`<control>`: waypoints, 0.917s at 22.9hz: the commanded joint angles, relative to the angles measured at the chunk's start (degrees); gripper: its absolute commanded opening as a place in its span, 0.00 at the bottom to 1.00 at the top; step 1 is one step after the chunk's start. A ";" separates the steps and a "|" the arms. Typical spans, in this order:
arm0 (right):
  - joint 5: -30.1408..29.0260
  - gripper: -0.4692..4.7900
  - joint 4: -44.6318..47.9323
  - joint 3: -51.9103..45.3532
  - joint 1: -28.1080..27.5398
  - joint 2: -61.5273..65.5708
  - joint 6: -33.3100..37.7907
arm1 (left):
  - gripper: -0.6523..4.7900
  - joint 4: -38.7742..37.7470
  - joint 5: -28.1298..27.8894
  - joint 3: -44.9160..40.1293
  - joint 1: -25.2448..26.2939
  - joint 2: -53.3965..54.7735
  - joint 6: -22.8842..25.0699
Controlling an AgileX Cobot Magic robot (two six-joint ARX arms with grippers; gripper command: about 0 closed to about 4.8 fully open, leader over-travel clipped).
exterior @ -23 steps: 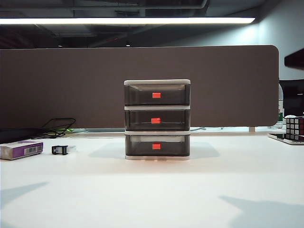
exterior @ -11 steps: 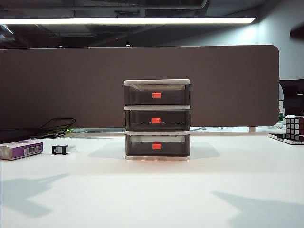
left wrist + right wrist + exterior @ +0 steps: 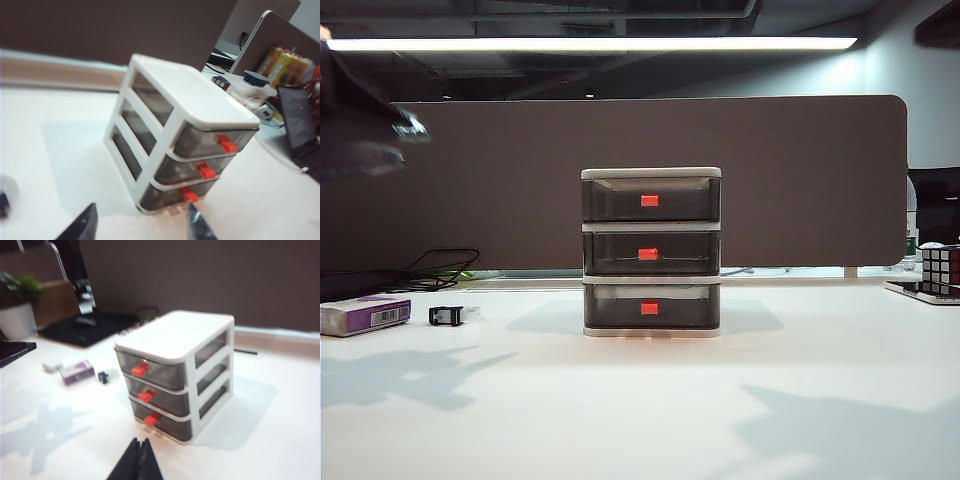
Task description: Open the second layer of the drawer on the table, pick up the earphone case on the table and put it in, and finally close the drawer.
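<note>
drawer [image 3: 651, 252] shut; left pincer [image 3: 140, 225] spread, right pincer [image 3: 137, 460] pressed together (no writing legible).

Office: desk partition [image 3: 620, 180], laptop [image 3: 300, 125].

I saw open table [image 3: 650, 400] in front of the drawer [image 3: 651, 252]; the purple box [image 3: 364, 315] and black clip [image 3: 446, 316] crowded the left.

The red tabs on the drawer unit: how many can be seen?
3. One red tab sits on the top drawer, one on the second layer, one on the bottom drawer. None seems hidden.
</note>
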 commanded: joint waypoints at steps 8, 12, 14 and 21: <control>-2.12 0.08 15.58 16.11 0.04 33.24 -5.07 | 0.51 15.06 -12.02 0.02 -11.87 12.00 -15.98; -6.78 0.08 17.18 24.96 0.04 46.53 -5.20 | 0.51 18.80 -20.79 -2.40 -17.59 12.00 -19.85; -7.82 0.08 17.53 27.91 0.07 50.56 -5.44 | 0.50 22.12 -25.51 -4.33 -19.93 12.07 -22.05; -10.75 0.08 17.73 40.33 0.50 65.05 -8.20 | 0.51 26.86 -43.93 -7.48 -31.26 13.33 -27.43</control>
